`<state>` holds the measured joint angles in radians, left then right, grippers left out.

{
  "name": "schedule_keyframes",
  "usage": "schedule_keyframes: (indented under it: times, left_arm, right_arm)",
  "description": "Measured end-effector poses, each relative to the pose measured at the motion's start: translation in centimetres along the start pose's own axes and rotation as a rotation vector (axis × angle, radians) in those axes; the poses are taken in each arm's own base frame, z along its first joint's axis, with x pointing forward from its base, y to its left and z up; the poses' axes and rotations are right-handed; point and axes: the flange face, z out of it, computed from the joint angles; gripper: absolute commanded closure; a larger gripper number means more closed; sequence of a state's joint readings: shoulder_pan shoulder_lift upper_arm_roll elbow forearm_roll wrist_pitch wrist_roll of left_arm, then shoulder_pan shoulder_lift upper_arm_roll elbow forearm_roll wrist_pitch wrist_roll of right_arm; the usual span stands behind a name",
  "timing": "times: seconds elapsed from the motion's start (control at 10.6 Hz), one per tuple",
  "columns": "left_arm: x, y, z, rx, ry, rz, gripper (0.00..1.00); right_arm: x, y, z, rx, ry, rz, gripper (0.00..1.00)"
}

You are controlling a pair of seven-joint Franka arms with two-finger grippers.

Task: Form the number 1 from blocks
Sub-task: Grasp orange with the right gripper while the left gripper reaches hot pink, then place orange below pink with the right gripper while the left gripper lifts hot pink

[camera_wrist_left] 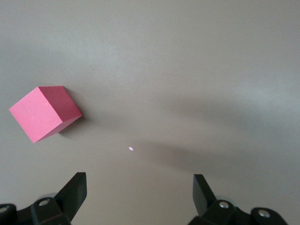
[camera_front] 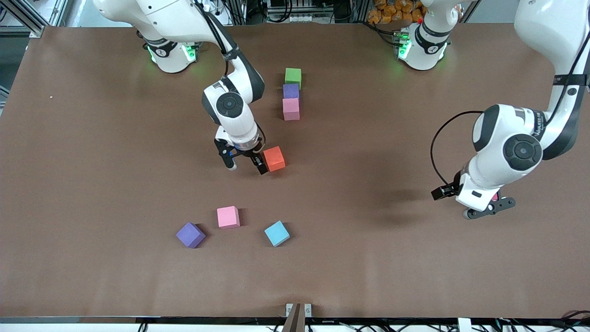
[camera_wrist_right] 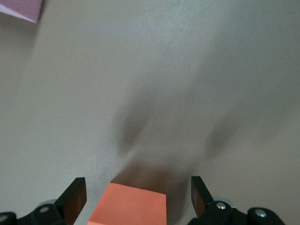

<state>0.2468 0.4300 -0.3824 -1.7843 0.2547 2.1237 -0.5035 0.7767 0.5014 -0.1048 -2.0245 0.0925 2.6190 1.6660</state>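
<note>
Risk sits with the small orange foam cube [camera_front: 274,158]: the right end effector [camera_front: 246,167], fingers spread, is just beside it, nearer the camera than the green-purple-pink column [camera_front: 291,96]; a skewed nudge could spoil alignment. The left end effector [camera_front: 489,208] is moving, spread.

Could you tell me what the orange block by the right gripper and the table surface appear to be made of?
The orange block looks like matte foam: flat colour, no shine, soft edges, though painted wood cannot be ruled out. The table seems covered in a brown matte sheet, perhaps paper or cloth; it shows only dull, diffuse reflections.
</note>
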Motion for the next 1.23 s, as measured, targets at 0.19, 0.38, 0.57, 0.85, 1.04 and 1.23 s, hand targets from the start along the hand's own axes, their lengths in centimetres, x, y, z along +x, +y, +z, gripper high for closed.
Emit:
schedule_keyframes:
  times: [0.19, 0.38, 0.57, 0.85, 1.04, 1.23]
  left_arm:
    - [1.0, -3.2, 1.7, 0.012, -0.03, 0.073, 0.0]
    - [1.8, -6.3, 3.4, 0.024, -0.055, 0.106, 0.0]
    - [2.2, -8.2, 4.4, 0.036, -0.068, 0.09, 0.0]
    - [2.1, -7.1, 4.4, 0.034, -0.068, 0.104, 0.0]
    - [1.9, -5.6, 4.2, 0.033, -0.063, 0.125, 0.0]
    - [2.2, -7.2, 5.2, 0.042, -0.078, 0.099, 0.0]
  right_arm:
    - [-1.6, -0.1, 0.7, -0.001, 0.0, -0.022, 0.01]
    - [-2.8, -0.2, 1.1, 0.0, -0.001, -0.04, 0.02]
    - [-3.8, -0.3, 1.4, 0.001, 0.009, -0.071, 0.23]
    - [-4.5, -0.3, 1.6, 0.003, 0.019, -0.099, 0.57]
    - [-4.9, -0.8, 1.0, 0.02, 0.032, -0.14, 0.55]
    - [-7.7, -0.2, -0.4, -0.004, 0.057, -0.292, 0.52]
